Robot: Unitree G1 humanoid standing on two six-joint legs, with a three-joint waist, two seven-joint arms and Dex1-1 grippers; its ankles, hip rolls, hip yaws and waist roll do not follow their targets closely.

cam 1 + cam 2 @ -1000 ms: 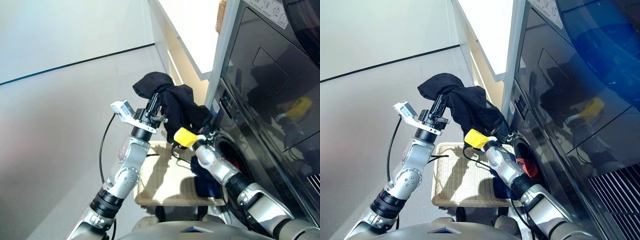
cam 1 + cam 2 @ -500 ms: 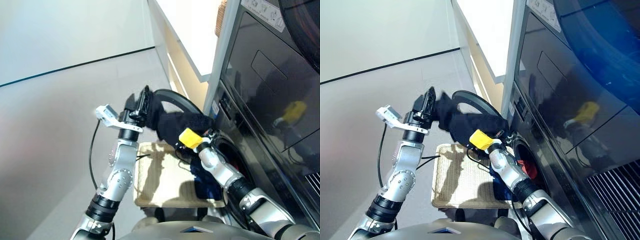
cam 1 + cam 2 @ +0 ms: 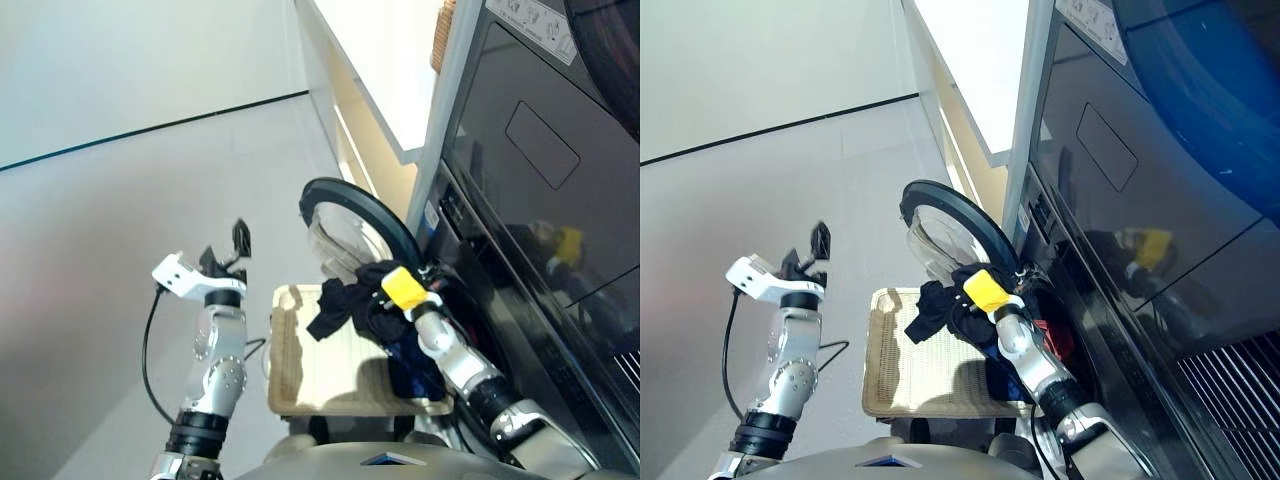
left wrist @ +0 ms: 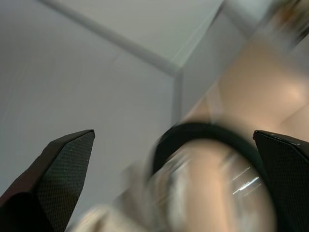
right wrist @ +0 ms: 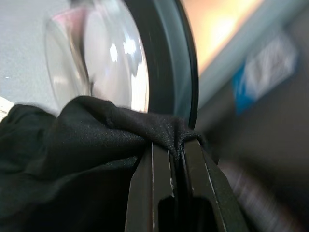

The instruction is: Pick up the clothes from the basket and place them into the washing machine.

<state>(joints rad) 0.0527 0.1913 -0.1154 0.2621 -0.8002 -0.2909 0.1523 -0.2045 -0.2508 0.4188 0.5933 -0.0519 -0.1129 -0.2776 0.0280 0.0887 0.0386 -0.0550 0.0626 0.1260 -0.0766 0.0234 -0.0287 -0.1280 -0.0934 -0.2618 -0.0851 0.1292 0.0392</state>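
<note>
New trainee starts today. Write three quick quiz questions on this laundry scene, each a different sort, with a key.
1. True or false: the left hand holds the black garment.
2. Which garment lies at the woven basket's edge nearest the washing machine? A) coral-red B) navy blue C) white
3. Fill in: the machine's round glass door stands ____.

Key:
1. False. The left hand is open and empty, raised apart from the cloth; the right hand is shut on the black garment.
2. B, the navy blue garment.
3. Open.
</note>
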